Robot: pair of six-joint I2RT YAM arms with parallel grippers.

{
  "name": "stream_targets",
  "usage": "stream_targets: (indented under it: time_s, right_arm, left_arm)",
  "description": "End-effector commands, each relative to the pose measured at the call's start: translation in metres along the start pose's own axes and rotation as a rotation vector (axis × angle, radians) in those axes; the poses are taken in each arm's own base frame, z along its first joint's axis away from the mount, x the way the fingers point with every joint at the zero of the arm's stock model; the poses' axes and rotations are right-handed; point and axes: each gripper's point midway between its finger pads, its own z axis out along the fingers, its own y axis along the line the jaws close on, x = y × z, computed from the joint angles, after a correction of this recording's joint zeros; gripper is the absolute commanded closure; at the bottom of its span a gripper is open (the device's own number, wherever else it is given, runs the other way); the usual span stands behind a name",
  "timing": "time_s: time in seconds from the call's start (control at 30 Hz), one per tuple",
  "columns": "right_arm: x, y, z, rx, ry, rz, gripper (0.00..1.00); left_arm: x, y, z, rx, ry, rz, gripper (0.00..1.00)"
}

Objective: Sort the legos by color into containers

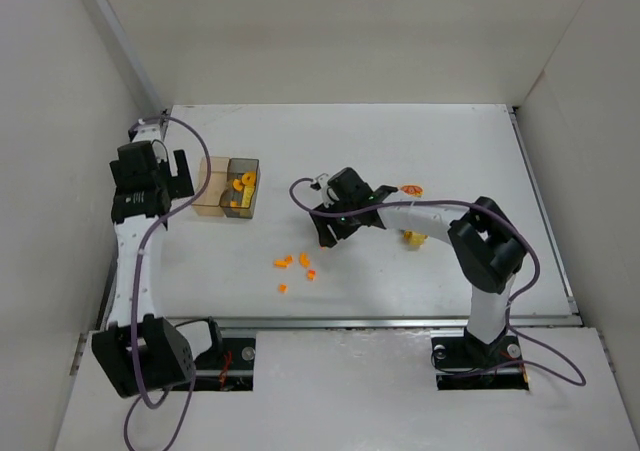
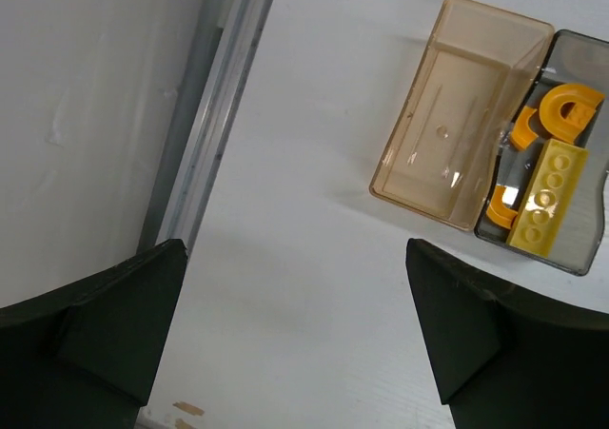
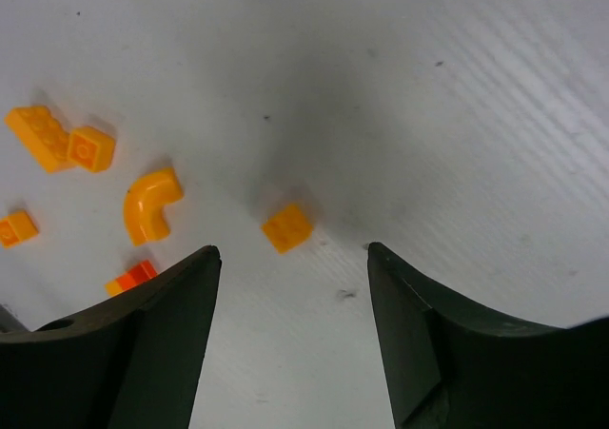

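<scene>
Two joined containers sit at the left: a tan-clear one (image 1: 210, 187) (image 2: 447, 115) with nothing in it, and a smoky grey one (image 1: 241, 203) (image 2: 592, 231) holding a yellow ridged plate (image 2: 547, 196) and orange curved pieces (image 2: 571, 110). My left gripper (image 1: 183, 176) (image 2: 295, 258) hangs wide open just left of them, with only bare table between its fingers. Several small orange legos (image 1: 304, 260) lie mid-table. My right gripper (image 1: 328, 233) (image 3: 292, 253) hovers over them, open. A small orange block (image 3: 286, 227) lies just beyond its fingertips. A curved orange piece (image 3: 150, 205) and orange bricks (image 3: 43, 136) lie to the left.
An orange-red lego (image 1: 411, 190) and a yellow one (image 1: 412, 237) lie by the right arm's forearm. White walls close in the table on the left, back and right. A metal rail (image 2: 205, 115) runs along the left edge.
</scene>
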Motion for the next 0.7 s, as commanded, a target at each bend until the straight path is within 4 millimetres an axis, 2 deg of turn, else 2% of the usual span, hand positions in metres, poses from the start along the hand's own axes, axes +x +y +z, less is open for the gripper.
stream_targets:
  time_s: [0.0, 0.07, 0.13, 0.17, 0.2, 0.23, 0.27, 0.3, 0.33, 0.4, 0.6, 0.67]
  right_arm:
    - [-0.008, 0.020, 0.010, 0.039, -0.014, 0.064, 0.31]
    - [-0.001, 0.011, 0.016, 0.122, -0.002, 0.147, 0.31]
    - [0.002, 0.009, 0.020, 0.150, -0.003, 0.235, 0.32]
    - [0.007, 0.006, 0.020, 0.171, 0.008, 0.261, 0.32]
    - [0.006, 0.003, 0.020, 0.214, -0.008, 0.274, 0.34]
    - [0.014, -0.003, 0.020, 0.249, 0.004, 0.300, 0.34]
    - [0.017, 0.000, 0.018, 0.262, -0.002, 0.332, 0.34]
    - [0.012, -0.001, 0.019, 0.267, -0.025, 0.344, 0.35]
    - [0.019, 0.000, 0.021, 0.277, -0.016, 0.345, 0.39]
    - [0.011, 0.006, 0.021, 0.272, -0.042, 0.345, 0.40]
    - [0.026, 0.011, 0.031, 0.314, 0.008, 0.369, 0.52]
    - [0.028, 0.014, 0.031, 0.326, 0.011, 0.380, 0.53]
  left_arm:
    - [-0.002, -0.002, -0.020, 0.027, -0.087, -0.039, 0.00]
    - [-0.007, -0.003, -0.039, 0.044, -0.157, -0.047, 0.00]
    - [-0.002, 0.000, -0.045, 0.030, -0.179, -0.051, 0.00]
    - [-0.005, 0.002, -0.055, 0.028, -0.214, -0.056, 0.00]
    - [-0.004, 0.005, -0.058, 0.015, -0.221, -0.058, 0.00]
    - [-0.001, 0.005, -0.059, 0.015, -0.224, -0.059, 0.00]
    - [-0.002, 0.005, -0.062, 0.015, -0.235, -0.060, 0.00]
    - [0.000, 0.005, -0.063, 0.015, -0.236, -0.060, 0.00]
    - [0.000, 0.004, -0.063, 0.024, -0.237, -0.059, 0.00]
    - [0.001, 0.003, -0.061, 0.024, -0.238, -0.059, 0.00]
    - [-0.005, 0.002, -0.062, 0.022, -0.251, -0.046, 0.00]
    - [-0.002, 0.000, -0.059, 0.031, -0.247, -0.044, 0.00]
